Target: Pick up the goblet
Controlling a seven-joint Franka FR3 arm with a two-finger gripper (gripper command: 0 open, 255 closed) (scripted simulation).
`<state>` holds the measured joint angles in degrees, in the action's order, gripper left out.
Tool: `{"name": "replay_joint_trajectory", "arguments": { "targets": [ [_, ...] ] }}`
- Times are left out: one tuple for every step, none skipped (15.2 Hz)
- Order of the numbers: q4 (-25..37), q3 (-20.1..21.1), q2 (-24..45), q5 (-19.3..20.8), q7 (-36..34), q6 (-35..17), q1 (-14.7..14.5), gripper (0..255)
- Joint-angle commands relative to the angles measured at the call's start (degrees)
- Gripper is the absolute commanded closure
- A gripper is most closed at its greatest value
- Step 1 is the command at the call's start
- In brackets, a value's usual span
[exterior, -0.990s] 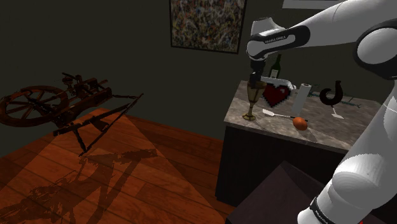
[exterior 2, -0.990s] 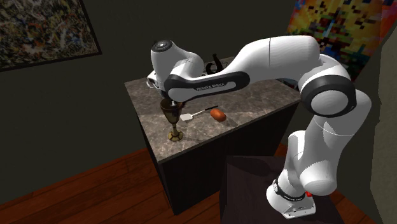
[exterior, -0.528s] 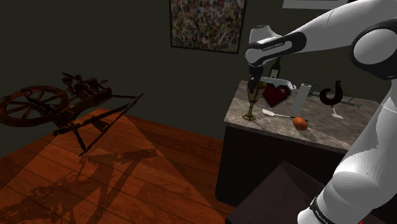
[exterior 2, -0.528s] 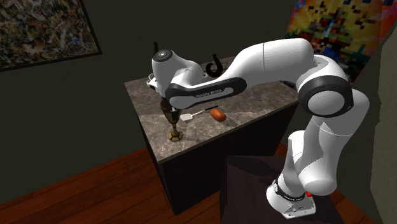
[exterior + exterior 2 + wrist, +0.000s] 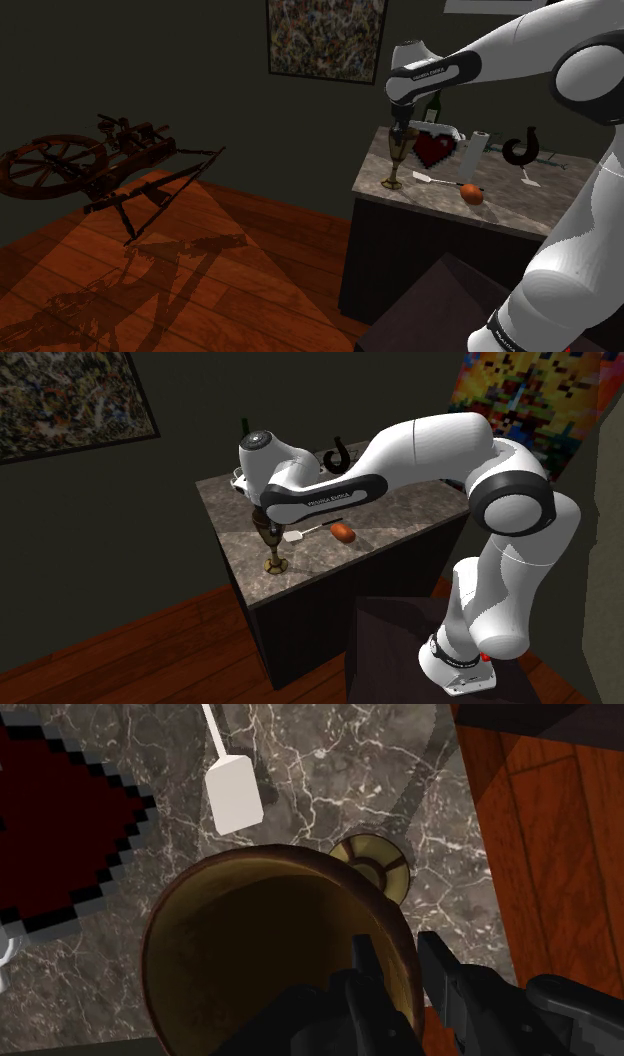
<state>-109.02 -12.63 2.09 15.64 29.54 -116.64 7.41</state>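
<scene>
A brownish goblet (image 5: 393, 162) stands upright on its round foot near the corner of the dark marble counter (image 5: 440, 200), at the end toward the shoulder view's left. My black gripper (image 5: 400, 132) hangs straight over it. In the wrist view I look down into the bowl of the goblet (image 5: 230, 954). The gripper (image 5: 397, 956) is shut on the rim, one finger inside the bowl and one outside. From the second exterior view, the goblet (image 5: 274, 546) still rests on the counter (image 5: 400, 512) under the hand.
A white spatula (image 5: 232, 789) lies just beyond the goblet, and an orange fruit (image 5: 472, 194) beyond that. A red pixelled heart (image 5: 432, 148), paper roll (image 5: 477, 150), bottle (image 5: 434, 103) and black hook (image 5: 521, 148) stand further back. The counter's edge is close. A spinning wheel (image 5: 90, 165) stands on the floor.
The hand came down a little over the goblet a second ago, then held still. The fingers have closed on the rim.
</scene>
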Motion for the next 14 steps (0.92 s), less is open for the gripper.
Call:
{"name": "replay_joint_trajectory", "arguments": {
  "targets": [
    [-0.01, 0.0, 0.04, -0.01, 0.0, 0.01, 0.0, 255],
    [0.07, -0.03, 0.1, -0.04, 0.07, 0.01, 0.03, 255],
    [0.66, 0.0, -0.05, -0.09, 0.23, 0.73, 0.01, 255],
    [1.25, 0.02, -0.19, -0.15, 0.4, 1.45, -0.01, 255],
    [1.89, 0.03, -0.3, -0.21, 0.57, 2.17, -0.03, 255],
    [2.52, 0.05, -0.41, -0.27, 0.74, 2.9, -0.06, 255],
    [3.17, 0.07, -0.5, -0.33, 0.91, 3.63, -0.08, 255],
    [3.83, 0.09, -0.59, -0.38, 1.08, 4.36, -0.09, 255],
    [4.5, 0.11, -0.66, -0.44, 1.25, 5.09, -0.11, 255],
    [5.19, 0.13, -0.72, -0.5, 1.42, 5.82, -0.13, 255],
    [5.9, 0.14, -0.77, -0.56, 1.59, 6.55, -0.15, 255],
    [6.62, 0.16, -0.81, -0.62, 1.76, 7.29, -0.17, 255],
    [7.35, 0.17, -0.83, -0.68, 1.94, 8.02, -0.18, 255],
    [8.1, 0.19, -0.84, -0.74, 2.11, 8.77, -0.2, 255]
  ]
}}
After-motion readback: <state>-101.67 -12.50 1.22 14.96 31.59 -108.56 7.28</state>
